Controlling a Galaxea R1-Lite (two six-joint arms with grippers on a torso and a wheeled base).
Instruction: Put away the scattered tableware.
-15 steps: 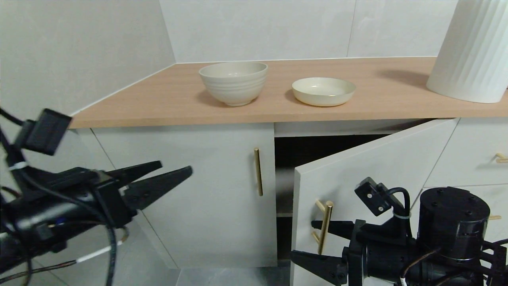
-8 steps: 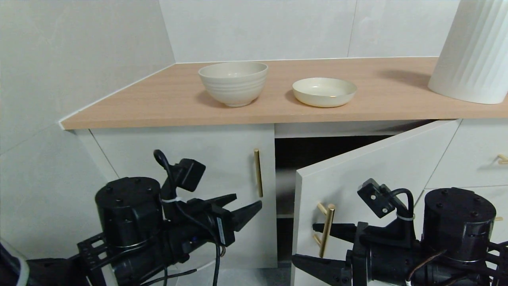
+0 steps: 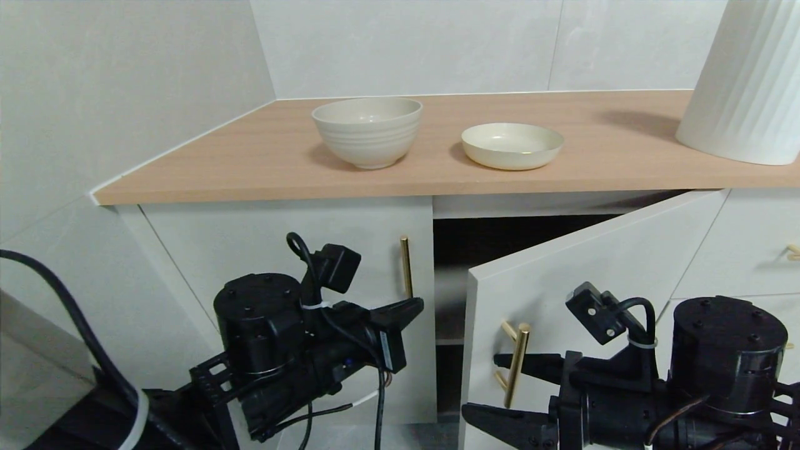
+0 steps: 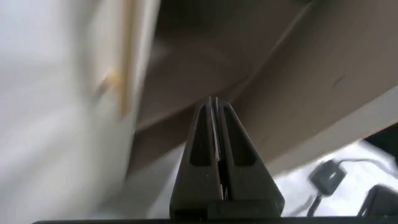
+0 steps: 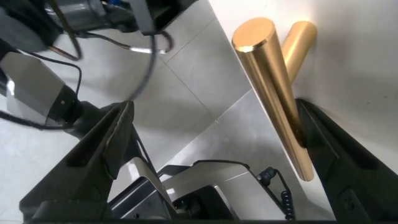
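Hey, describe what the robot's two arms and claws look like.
Both arms are black, each with a drum-shaped joint studded with screws and a small boxy camera on a stalk, its black cable cinched by a white tie. The left claw and right claw have black fingers tapering to points. Loose black wires hang under the left arm, one with a white sleeve.

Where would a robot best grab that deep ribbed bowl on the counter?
Probably at the rim, coming from above. The deep bowl stands upright on the counter, mouth open, so one finger can slip inside and one outside its wall. Its rounded sides look too wide and sloped for a squeeze across.
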